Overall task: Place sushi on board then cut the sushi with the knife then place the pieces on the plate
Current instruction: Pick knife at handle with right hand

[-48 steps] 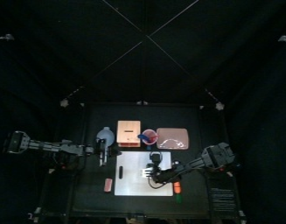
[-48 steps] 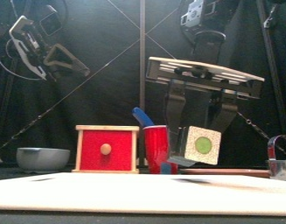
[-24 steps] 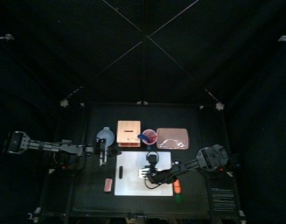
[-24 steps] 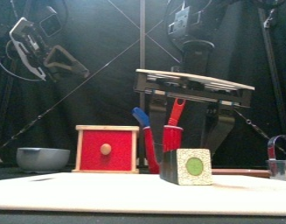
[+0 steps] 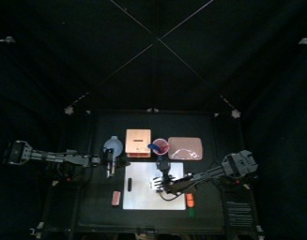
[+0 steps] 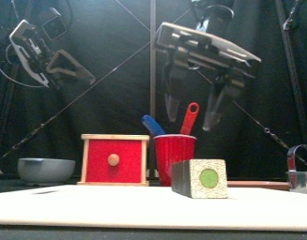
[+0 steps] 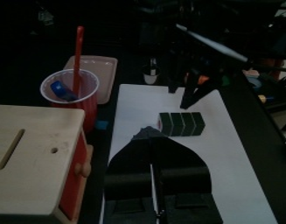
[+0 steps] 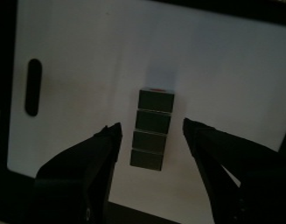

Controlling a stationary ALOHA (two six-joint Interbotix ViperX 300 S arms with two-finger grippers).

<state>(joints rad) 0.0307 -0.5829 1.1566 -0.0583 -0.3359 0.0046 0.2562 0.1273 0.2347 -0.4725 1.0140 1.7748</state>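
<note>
The sushi roll (image 6: 200,178), a row of dark green blocks with a pale green-centred end face, lies on the white cutting board (image 6: 143,208). My right gripper (image 6: 200,92) hangs open straight above it, clear of the roll. In the right wrist view the roll (image 8: 151,127) lies between the spread fingers (image 8: 96,171). A red cup (image 6: 176,155) with a blue and a red knife stands behind the board. The pink tray (image 5: 185,147) is at the back right. My left gripper (image 5: 112,163) rests left of the board, shut on nothing.
A wooden box with a red drawer front (image 6: 115,158) stands left of the cup, with a blue-grey bowl (image 6: 45,170) further left. A metal cutter (image 6: 301,159) is at the right edge. A small red toy (image 5: 116,197) lies on the table left of the board (image 5: 137,197).
The right gripper set the sushi roll down on the board, opened, and rose above it. The left arm has not moved.
</note>
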